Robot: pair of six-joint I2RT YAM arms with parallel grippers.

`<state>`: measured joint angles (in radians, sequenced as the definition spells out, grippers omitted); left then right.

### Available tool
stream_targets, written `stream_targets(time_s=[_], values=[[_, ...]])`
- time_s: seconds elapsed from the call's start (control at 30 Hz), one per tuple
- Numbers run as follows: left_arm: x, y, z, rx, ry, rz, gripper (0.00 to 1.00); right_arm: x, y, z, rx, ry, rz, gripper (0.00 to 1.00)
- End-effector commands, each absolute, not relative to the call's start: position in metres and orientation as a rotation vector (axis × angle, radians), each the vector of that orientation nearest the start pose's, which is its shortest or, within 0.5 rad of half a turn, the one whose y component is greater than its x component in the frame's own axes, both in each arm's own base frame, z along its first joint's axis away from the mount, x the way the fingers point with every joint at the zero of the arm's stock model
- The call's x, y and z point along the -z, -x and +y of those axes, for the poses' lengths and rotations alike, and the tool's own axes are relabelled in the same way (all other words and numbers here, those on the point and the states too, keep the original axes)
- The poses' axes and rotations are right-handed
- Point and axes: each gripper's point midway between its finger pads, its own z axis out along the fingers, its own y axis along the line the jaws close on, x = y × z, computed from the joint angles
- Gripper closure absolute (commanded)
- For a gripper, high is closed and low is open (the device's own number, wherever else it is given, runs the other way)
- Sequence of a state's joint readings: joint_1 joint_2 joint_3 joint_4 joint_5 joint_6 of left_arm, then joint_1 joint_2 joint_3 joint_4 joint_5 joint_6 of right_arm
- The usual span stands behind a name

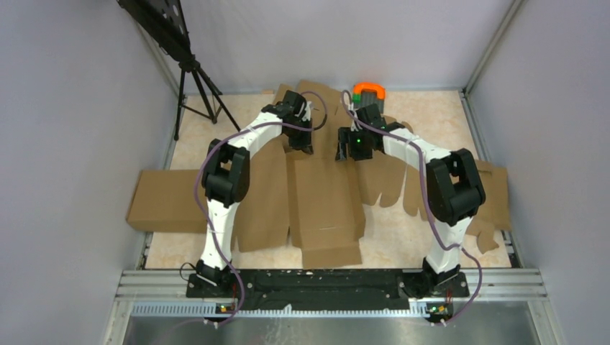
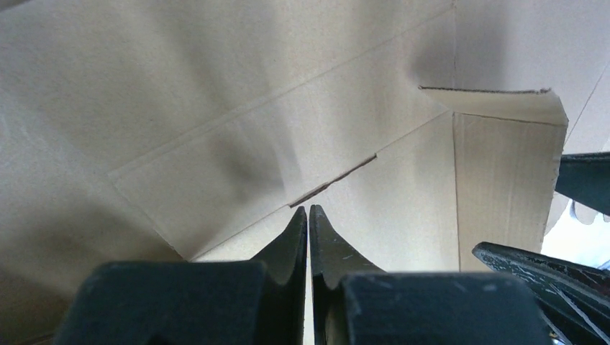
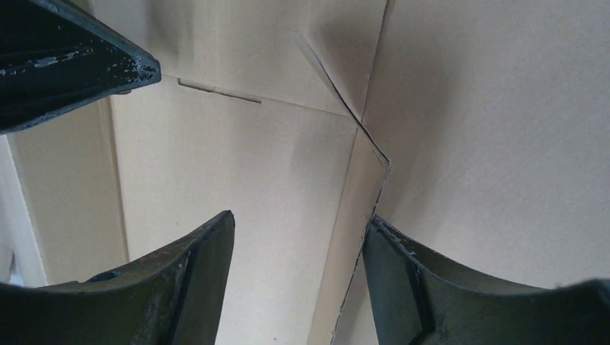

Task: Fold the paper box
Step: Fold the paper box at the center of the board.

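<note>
Grey walls (image 1: 72, 108), beige tabletop (image 1: 431, 118), paper box (image 1: 324, 198) spread flat

We see the right hand (image 3: 299, 219) with its jaws apart over the paper box (image 3: 237, 165). A cut flap edge (image 3: 357, 248) runs from 1 o'clock down to 6 o'clock, just beside the finger (image 3: 446, 287) at 4 o'clock. The left hand (image 3: 137, 68) pokes in at 10 o'clock, near a short slit (image 3: 219, 91).

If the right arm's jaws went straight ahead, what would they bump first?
Most likely the paper box: its cardboard fills the view ahead of the open right jaws, a cut flap edge lying between them. How near is hard to tell.
</note>
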<state>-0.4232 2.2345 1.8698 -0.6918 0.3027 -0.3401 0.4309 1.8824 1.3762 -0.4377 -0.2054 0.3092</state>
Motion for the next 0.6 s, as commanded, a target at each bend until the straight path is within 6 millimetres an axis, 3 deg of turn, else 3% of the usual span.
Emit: stream_targets(time_s=[0.0, 0.2, 0.57], values=[[-0.061, -0.443, -0.276, 0.679, -0.252, 2.698, 0.98, -0.09, -0.414, 0.241, -0.643, 0.203, 2.491, 0.34], [-0.05, -0.44, -0.275, 0.678, -0.257, 2.72, 0.98, -0.078, -0.429, 0.237, -0.623, 0.152, 2.51, 0.28], [-0.049, -0.437, -0.273, 0.663, -0.264, 2.731, 0.99, -0.082, -0.457, 0.24, -0.574, 0.199, 2.447, 0.28]])
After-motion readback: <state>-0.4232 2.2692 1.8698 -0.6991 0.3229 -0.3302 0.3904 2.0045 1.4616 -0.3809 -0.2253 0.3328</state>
